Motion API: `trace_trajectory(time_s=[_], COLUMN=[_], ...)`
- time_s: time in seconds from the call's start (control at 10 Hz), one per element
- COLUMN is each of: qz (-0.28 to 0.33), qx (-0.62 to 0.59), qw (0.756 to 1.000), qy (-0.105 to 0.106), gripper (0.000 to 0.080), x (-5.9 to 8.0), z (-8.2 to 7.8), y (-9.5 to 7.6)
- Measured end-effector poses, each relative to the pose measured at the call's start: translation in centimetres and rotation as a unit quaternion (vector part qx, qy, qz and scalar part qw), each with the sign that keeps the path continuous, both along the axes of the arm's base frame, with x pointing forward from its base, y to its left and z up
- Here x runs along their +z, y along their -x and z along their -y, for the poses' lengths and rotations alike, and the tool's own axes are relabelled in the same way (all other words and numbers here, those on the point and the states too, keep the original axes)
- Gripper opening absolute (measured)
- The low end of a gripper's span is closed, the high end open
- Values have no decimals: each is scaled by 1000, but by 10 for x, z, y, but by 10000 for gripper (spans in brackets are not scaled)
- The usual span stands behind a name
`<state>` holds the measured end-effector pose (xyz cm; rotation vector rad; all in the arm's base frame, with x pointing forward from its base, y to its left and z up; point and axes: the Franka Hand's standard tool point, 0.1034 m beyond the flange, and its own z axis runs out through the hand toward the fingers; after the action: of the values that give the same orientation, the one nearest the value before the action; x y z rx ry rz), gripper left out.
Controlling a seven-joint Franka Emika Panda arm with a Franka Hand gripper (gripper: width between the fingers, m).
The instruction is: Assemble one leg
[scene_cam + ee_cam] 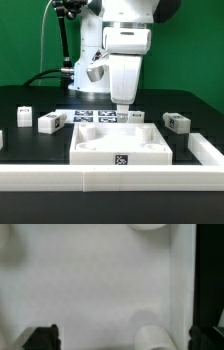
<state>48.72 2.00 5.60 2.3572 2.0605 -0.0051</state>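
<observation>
Nearest the exterior camera, a long white raised rail (110, 180) runs across the front of the black counter (30, 150) and turns back along the exterior view's right. Just behind it lies a large white square tray-like piece with a raised rim (95, 152), carrying a small black-and-white tag on its near edge.

On either side of the tray lie small white plastic oblong blocks with black-and-white tags. One leg (178, 122) lies on the counter to the exterior view's right of the tray. A second leg (50, 122) lies to the left. A third leg (25, 115) lies further left, near the second. All three are clear of the tray and well apart from the tool.

Behind the tray's far edge lies the thin flat white marker board (95, 116).

The tool (122, 102) hangs from the white robot arm (125, 55), low over the tray's far side. In the wrist view the tool (125, 339) is spread wide, its dark fingertips (40, 338) far apart with nothing held between them. Below them are the tray's pale floor (90, 286) and a rounded white knob (150, 332). A green backdrop (190, 50) closes the scene.
</observation>
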Motion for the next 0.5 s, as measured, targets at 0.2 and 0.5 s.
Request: trace_trajectory(time_s=[0.2,0.5], qz=[1,3], qx=[7,46], qw=[1000,999], qy=[0,-6], gripper=[650,650], x=[-2,-19], z=[0,-5], y=[2,33])
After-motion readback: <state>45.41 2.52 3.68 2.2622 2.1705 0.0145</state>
